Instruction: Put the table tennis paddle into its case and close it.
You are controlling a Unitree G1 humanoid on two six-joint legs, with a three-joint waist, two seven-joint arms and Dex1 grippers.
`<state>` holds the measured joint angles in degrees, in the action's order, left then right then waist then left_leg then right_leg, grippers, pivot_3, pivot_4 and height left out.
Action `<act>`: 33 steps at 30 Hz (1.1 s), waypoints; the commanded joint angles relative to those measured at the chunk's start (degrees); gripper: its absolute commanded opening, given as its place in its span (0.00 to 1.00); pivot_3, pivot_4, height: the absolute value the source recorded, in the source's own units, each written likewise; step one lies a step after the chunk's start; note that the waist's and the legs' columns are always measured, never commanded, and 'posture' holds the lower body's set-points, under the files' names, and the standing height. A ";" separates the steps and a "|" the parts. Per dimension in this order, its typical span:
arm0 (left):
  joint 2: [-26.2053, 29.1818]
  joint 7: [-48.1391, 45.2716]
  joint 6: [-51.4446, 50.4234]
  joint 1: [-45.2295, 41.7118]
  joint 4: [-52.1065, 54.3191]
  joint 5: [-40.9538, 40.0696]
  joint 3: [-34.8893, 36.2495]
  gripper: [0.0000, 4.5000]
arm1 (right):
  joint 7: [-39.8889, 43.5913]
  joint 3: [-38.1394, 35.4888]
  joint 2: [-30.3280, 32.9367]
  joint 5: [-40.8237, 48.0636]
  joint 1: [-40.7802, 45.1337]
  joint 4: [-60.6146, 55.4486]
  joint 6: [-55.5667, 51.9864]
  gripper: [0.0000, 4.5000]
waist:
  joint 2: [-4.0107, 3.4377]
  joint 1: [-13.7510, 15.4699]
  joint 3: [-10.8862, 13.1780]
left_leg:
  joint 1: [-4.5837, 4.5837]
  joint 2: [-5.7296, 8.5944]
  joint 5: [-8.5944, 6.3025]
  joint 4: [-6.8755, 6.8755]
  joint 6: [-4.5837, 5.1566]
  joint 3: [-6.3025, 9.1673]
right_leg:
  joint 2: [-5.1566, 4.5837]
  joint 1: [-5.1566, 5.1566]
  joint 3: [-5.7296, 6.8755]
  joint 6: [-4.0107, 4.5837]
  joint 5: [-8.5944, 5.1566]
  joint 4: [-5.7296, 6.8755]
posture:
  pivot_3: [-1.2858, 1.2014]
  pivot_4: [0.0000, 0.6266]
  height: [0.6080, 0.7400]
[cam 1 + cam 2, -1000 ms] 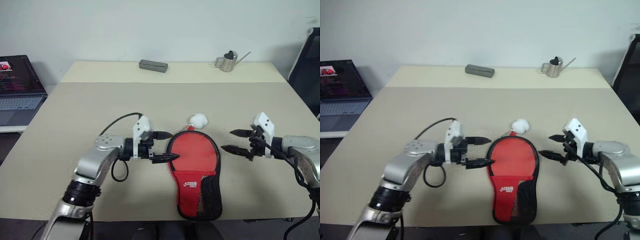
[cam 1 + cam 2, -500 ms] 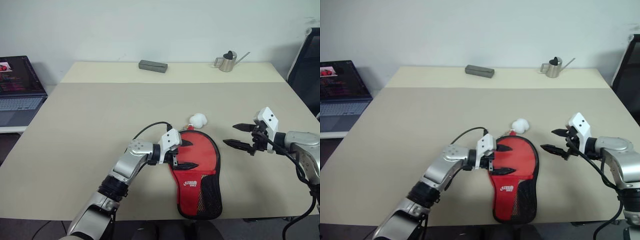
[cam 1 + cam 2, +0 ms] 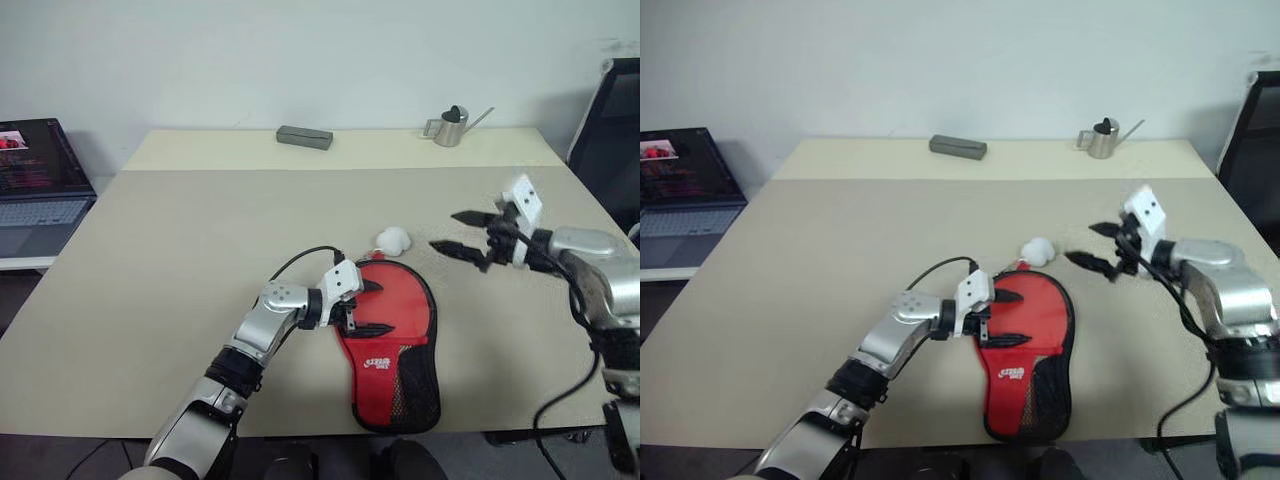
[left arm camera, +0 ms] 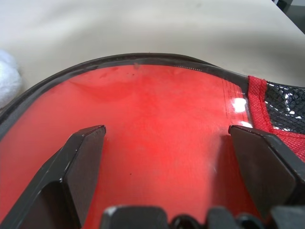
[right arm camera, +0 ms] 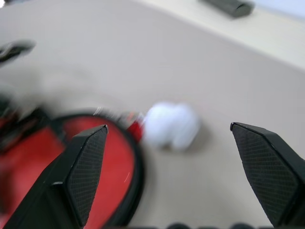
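Observation:
The case [image 3: 374, 384] lies flat near the table's front edge, red with a white logo, black trim and mesh [image 4: 286, 102]. A smooth red round face, the table tennis paddle [image 3: 408, 303], shows inside its black rim; the handle is hidden. The white pom-pom [image 3: 393, 239] rests on the table just beyond the rim. My left gripper [image 3: 385, 308] is open, its fingers [image 4: 83, 162] spread low over the red face from the left side. To the right of the pom-pom [image 5: 170, 125], my right gripper [image 3: 445, 231] hangs open above the table, pointing toward it and holding nothing.
A grey bar [image 3: 304, 136] and a small metal watering can [image 3: 450, 125] stand at the table's far edge. A laptop [image 3: 40, 185] sits on a side surface to the left. A black chair [image 3: 612, 115] stands at the right.
My left gripper moved right from beside the case to over the red face and lowered. My right gripper rose and went left toward the pom-pom. Both stayed open.

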<state>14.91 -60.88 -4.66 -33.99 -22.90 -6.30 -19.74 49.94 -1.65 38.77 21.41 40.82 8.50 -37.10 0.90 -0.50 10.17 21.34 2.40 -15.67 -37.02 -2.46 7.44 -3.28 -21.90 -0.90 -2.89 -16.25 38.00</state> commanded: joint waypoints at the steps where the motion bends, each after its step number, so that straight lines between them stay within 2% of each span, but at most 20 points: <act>1: -0.57 -0.02 -0.36 1.67 -3.04 1.99 -1.67 1.00 | -4.93 0.15 -3.54 -1.53 7.08 6.92 -3.06 1.00 | -0.05 -0.02 -0.03 | -0.10 0.00 0.00 0.00 0.00 0.00 | 0.00 0.08 -0.01 0.01 0.01 0.01 | 0.52 0.24 1.00; 8: -1.56 -0.37 -0.35 2.13 -2.31 2.44 -2.52 1.00 | -11.95 2.65 -13.38 -7.16 15.32 22.41 0.73 1.00 | -0.19 0.17 -0.13 | -0.21 0.01 0.04 0.03 -0.06 0.01 | -0.01 0.18 -0.05 0.02 0.00 -0.04 | 0.52 0.24 1.00; 14: -1.67 -0.54 -0.38 2.53 -1.46 2.69 -2.61 1.00 | -14.77 2.65 -17.81 -10.16 18.02 32.30 5.59 1.00 | -0.26 0.21 -0.17 | -0.20 0.04 0.04 0.02 -0.07 0.01 | -0.02 0.17 -0.05 0.02 0.01 -0.03 | 0.52 0.24 1.00; 22: -1.68 -0.41 -0.34 2.50 -1.16 2.77 -2.39 1.00 | -16.29 3.23 -20.38 -13.23 18.52 38.62 10.05 1.00 | -0.35 0.02 -0.22 | -0.21 0.03 0.03 0.04 -0.05 0.01 | -0.01 0.16 -0.05 0.02 0.00 -0.02 | 0.52 0.24 1.00; 33: -1.44 -0.20 -0.52 2.49 -1.10 2.88 -2.27 1.00 | -15.64 3.10 -21.70 -15.47 18.16 40.86 10.82 1.00 | -0.46 -0.07 -0.29 | -0.21 0.03 0.04 0.04 -0.06 0.01 | -0.01 0.16 -0.06 0.02 0.00 -0.01 | 0.52 0.24 1.00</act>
<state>13.74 -60.75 -4.29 -33.38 -22.30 -5.39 -19.73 33.83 1.85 17.30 5.78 57.46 49.88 -27.11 0.44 -0.56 9.88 21.13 2.43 -15.63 -36.98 -2.52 7.45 -3.29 -21.74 -0.96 -2.88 -16.24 38.00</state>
